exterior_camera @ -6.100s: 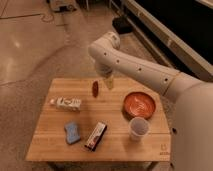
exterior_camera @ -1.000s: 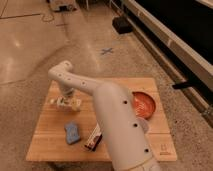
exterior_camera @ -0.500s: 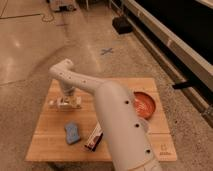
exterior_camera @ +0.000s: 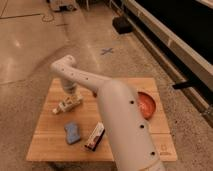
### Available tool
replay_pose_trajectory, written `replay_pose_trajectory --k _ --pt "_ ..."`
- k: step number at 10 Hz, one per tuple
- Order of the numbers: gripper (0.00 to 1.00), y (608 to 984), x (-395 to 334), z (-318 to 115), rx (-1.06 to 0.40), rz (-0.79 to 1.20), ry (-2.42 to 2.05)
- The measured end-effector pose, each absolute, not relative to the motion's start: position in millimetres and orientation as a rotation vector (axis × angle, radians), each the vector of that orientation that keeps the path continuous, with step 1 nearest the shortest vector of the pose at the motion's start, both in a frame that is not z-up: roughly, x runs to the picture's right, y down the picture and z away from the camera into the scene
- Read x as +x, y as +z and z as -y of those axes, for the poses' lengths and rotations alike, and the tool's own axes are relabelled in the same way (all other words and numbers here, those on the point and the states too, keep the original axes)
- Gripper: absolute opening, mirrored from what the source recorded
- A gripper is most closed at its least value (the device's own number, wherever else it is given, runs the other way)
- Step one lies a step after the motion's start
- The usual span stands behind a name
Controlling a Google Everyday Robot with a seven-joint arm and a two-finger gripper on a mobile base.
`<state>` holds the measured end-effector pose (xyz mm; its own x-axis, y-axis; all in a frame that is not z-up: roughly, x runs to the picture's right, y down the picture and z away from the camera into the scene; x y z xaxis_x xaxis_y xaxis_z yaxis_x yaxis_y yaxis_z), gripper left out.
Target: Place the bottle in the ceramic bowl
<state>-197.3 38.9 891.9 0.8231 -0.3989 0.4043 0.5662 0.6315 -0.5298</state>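
Note:
The pale whitish bottle (exterior_camera: pixel 66 105) lies on its side on the left part of the wooden table (exterior_camera: pixel 55 150). My gripper (exterior_camera: pixel 73 97) hangs from the bent arm and sits right at the bottle's right end, touching or nearly touching it. The orange-red ceramic bowl (exterior_camera: pixel 147 104) stands at the table's right side, its left part hidden behind my arm. The bottle and the bowl are far apart.
A blue sponge (exterior_camera: pixel 73 132) lies at the front left. A flat black-and-red box (exterior_camera: pixel 94 137) lies beside it, against my arm. My white arm (exterior_camera: pixel 120 120) covers the table's middle and front right. Bare floor surrounds the table; a dark ledge runs along the right.
Six seconds ago the gripper hung over the table's middle back; it has since swung left and down to the bottle. It is still moving; the bottle still lies on the table.

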Motion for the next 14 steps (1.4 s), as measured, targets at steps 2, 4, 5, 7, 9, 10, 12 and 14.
replay_pose_trajectory --k 2,4,5,7,9,10,12,14 --pt "0.36 888.2 -177.4 -34.9 -0.695 0.259 -0.564" --pt "0.34 887.2 -171.5 -36.8 -0.690 0.257 -0.559" --pt "0.24 881.6 -167.6 -31.8 -0.683 0.261 -0.547" --pt "0.13 862.8 -138.5 -12.4 -0.682 0.254 -0.538" --pt "0.27 851.0 -127.5 -9.7 -0.682 0.249 -0.548" --pt "0.35 846.4 -129.4 -15.9 -0.678 0.244 -0.540" --pt "0.34 836.7 -116.8 -15.4 -0.673 0.237 -0.509" --pt "0.18 841.1 -90.5 -2.9 -0.672 0.231 -0.492"
